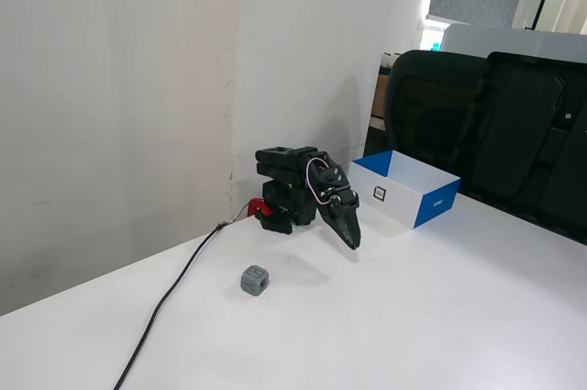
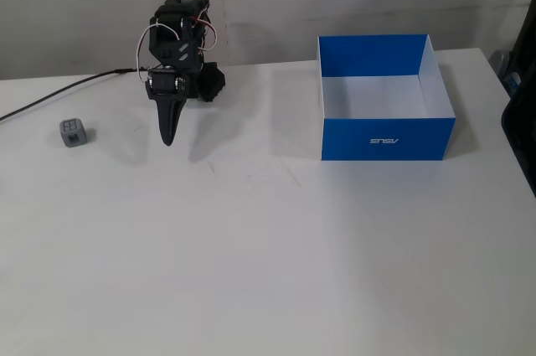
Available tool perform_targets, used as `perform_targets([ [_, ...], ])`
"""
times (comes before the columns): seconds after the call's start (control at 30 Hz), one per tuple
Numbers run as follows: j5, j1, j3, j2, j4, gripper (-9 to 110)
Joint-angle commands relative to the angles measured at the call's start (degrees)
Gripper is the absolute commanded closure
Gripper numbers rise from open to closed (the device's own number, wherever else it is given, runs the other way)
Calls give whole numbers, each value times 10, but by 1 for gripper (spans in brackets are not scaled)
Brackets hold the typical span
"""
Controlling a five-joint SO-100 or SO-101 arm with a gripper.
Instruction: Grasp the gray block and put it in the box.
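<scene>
Gray block [image 2: 73, 132] sits on the counter [image 2: 251, 255] well left of the empty, closed tool [image 2: 167, 140] in a fixed view, the box [image 2: 385, 138] opposite.

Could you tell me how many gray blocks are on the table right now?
1. The gray block sits alone on the table, left of the hand in that fixed view, far from the box. None seems hidden.
</scene>
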Motion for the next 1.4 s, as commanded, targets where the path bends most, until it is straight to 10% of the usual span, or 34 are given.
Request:
perform_targets([
  [0.0, 18, -7, 37, 7, -13, 101],
  [0.8, 87, -35, -192, -148, 167, 101],
  [1.37, 149, -237, -346, -351, 180, 101],
])
